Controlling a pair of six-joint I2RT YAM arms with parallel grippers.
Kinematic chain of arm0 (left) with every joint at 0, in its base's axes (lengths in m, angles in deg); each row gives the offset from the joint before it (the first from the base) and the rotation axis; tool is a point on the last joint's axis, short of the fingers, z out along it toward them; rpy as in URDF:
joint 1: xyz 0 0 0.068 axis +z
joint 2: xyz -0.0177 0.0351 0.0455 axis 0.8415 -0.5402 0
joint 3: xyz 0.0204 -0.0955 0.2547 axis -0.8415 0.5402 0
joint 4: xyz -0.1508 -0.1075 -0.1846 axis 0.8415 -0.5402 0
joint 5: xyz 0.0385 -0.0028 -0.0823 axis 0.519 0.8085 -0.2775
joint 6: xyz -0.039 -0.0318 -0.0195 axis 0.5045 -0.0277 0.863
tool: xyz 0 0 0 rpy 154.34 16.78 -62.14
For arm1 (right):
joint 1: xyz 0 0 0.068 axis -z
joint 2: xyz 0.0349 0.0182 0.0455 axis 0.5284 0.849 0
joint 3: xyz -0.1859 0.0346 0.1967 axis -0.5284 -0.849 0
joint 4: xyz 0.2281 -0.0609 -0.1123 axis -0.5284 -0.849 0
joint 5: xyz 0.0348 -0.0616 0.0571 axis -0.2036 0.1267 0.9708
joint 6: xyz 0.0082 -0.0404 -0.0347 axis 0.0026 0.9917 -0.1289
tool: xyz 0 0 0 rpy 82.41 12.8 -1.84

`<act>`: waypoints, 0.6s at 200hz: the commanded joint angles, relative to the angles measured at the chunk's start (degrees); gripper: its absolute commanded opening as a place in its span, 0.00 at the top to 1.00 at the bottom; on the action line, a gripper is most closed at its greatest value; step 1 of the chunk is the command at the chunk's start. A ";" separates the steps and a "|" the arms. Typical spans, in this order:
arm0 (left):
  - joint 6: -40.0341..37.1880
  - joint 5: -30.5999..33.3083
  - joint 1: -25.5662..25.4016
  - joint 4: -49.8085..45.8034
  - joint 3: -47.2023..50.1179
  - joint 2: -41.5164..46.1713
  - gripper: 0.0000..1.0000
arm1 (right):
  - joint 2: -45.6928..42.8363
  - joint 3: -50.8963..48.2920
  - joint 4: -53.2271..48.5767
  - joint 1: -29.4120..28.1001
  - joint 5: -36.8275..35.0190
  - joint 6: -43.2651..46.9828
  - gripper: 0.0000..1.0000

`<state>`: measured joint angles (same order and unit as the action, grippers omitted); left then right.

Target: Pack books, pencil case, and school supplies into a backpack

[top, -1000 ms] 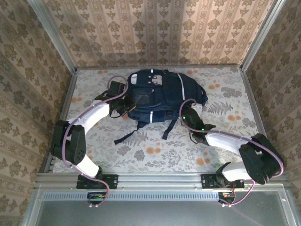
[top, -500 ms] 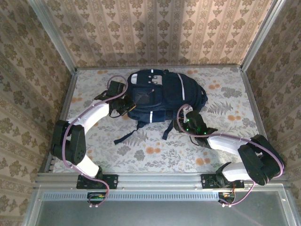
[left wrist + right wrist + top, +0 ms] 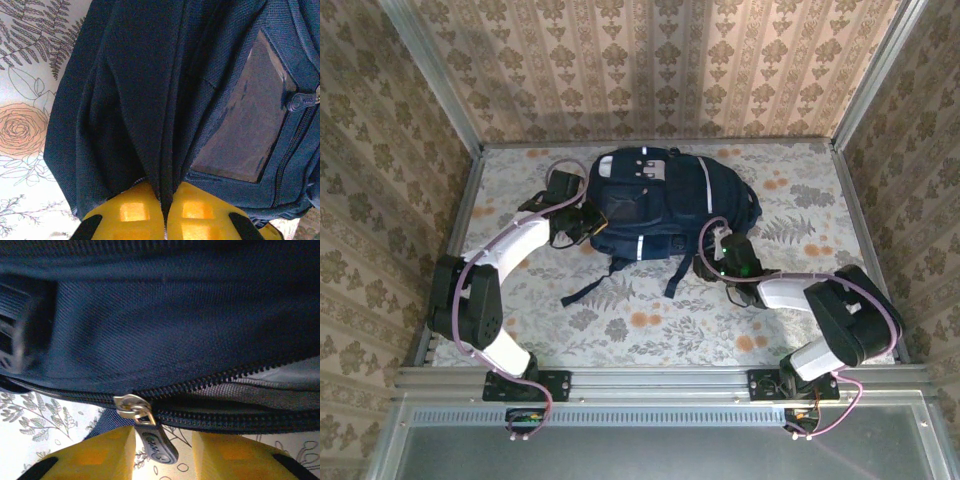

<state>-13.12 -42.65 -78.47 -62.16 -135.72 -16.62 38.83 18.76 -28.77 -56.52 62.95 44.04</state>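
Navy woven backpack (image 3: 660, 200) | left gripper (image 3: 164, 195) pinches fold | right gripper (image 3: 163, 440) parted astride zip-pull (image 3: 161, 449)

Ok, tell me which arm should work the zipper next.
Right, likely. The right tool straddles the zipper pull, jaws open; the left tool is shut on a fold of the backpack, anchoring it.

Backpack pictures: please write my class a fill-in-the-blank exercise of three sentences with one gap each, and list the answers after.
1. The left tool is ___ on a fold of the backpack fabric.
2. In the right wrist view, the zip's dark ___ hangs between the right tool's yellow fingers, which stand apart.
3. Seen from the top camera, the stripes on the navy backpack are ___.

Missing words: shut; pull; white.
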 commanded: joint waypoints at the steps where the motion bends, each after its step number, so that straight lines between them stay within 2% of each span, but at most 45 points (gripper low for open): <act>1: -1.45 1.02 1.12 2.13 -1.58 0.15 1.00 | 2.26 0.35 4.27 0.76 3.65 -1.38 0.64; 52: -1.41 0.67 1.82 2.49 -1.48 -0.19 1.00 | 3.30 1.49 6.57 1.37 4.35 -2.10 0.74; 85: -1.42 0.68 2.23 2.51 -1.51 -0.36 1.00 | 2.31 1.67 6.17 1.84 3.84 -1.96 1.00; 120: -1.35 0.67 2.92 2.42 -1.59 -0.50 1.00 | 1.21 1.49 3.63 2.16 2.29 -1.28 1.00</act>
<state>-13.57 -43.94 -77.31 -61.61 -135.72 -16.64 41.91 19.30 -24.09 -55.03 66.92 42.45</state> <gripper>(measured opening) 0.069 0.071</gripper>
